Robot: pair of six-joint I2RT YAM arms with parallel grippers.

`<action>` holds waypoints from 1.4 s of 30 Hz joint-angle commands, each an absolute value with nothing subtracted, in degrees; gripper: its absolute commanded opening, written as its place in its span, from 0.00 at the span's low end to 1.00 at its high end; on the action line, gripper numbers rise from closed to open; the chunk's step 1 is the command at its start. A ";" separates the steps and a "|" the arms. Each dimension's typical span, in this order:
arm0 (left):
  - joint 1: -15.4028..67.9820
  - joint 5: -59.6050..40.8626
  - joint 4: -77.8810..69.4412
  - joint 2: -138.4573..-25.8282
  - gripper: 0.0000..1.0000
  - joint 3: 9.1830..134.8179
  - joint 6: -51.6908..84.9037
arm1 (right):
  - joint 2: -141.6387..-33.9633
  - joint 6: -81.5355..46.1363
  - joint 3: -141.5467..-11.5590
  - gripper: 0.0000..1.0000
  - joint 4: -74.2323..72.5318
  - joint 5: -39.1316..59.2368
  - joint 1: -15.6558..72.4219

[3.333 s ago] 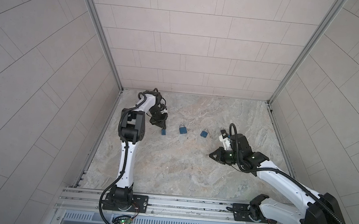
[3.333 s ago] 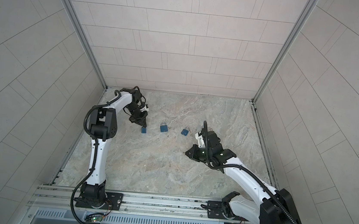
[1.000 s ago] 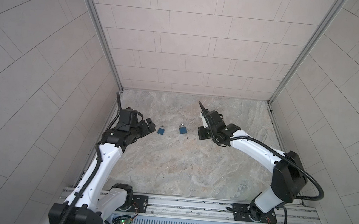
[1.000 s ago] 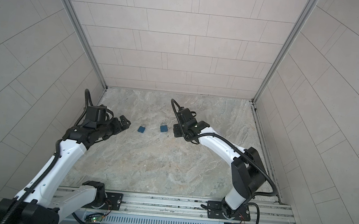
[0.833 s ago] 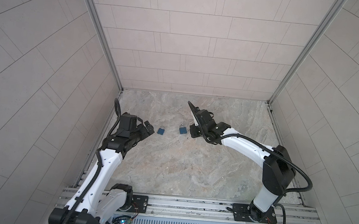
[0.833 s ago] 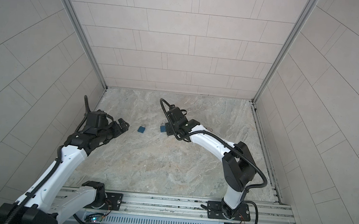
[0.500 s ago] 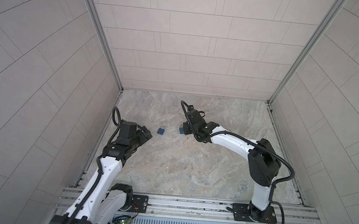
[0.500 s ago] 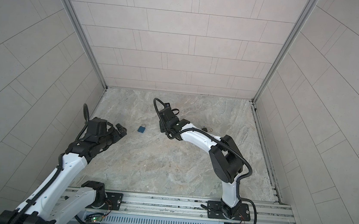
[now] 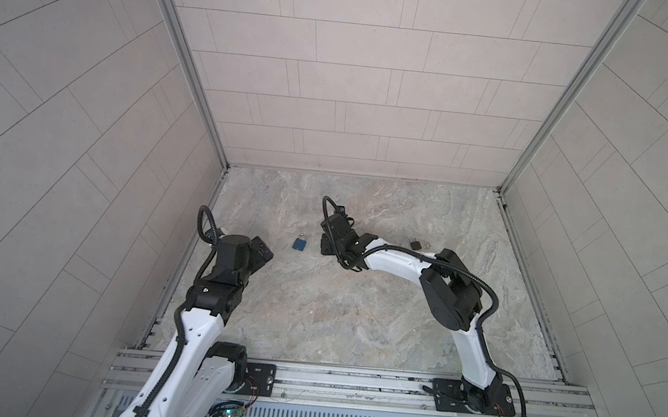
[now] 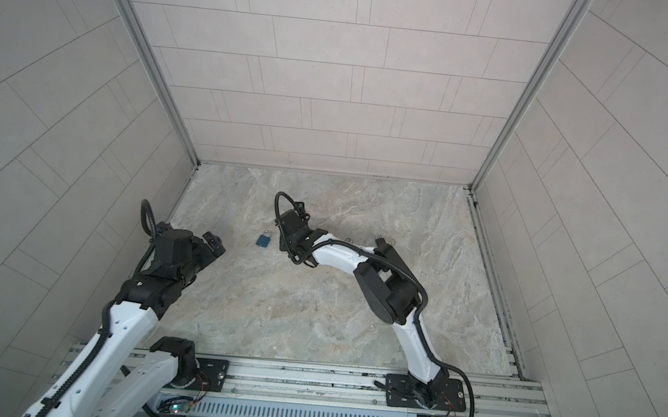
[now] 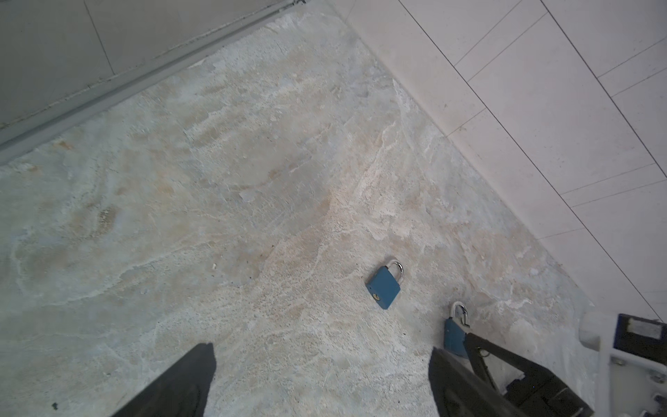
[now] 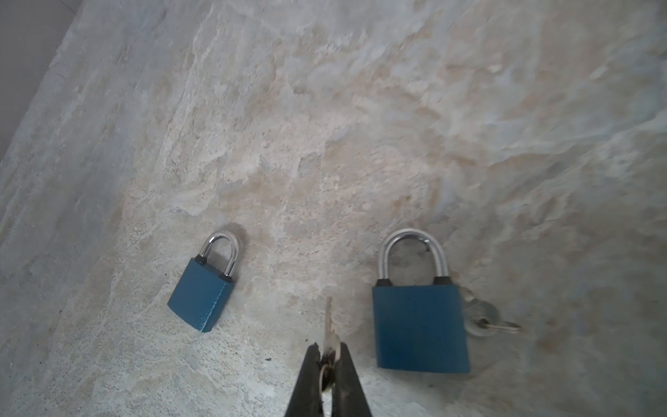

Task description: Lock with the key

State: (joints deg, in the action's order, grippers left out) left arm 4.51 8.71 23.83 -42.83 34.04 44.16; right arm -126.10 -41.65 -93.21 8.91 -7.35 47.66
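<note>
Right tool (image 12: 329, 349) pressed together on a key (image 12: 328, 321), blade pointing out past the tips, over the marbled counter (image 9: 355, 312), mid-far. Blue padlock (image 9: 300, 243) lies flat just left of it. Second blue padlock (image 12: 420, 325) lies just beside the held key, with a spare key (image 12: 480, 316) at its side. Left tool (image 11: 321, 350) is spread wide and empty, further left.

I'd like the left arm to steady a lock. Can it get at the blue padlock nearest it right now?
Probably yes. The left gripper is open and faces the blue padlock across bare tabletop; nothing lies between. The right gripper, shut on the key, is on the padlock's far side.
</note>
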 commanded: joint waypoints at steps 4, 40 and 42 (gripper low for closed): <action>4.39 10.83 20.76 -41.58 1.00 31.99 43.00 | -131.10 -45.60 -98.16 0.00 7.15 -7.88 49.74; 4.19 25.35 2.67 -39.83 1.00 24.09 30.11 | -117.27 -32.21 -97.77 0.99 25.64 -9.42 50.14; 4.20 25.86 -1.02 -42.06 1.00 23.58 27.08 | -114.93 -30.49 -97.82 0.99 28.59 -9.85 49.09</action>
State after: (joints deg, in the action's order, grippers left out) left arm 4.51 21.78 5.72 -40.25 24.56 31.44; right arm -119.81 -34.83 -97.56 22.20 -6.17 49.87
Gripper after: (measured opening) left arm 0.999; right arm 0.994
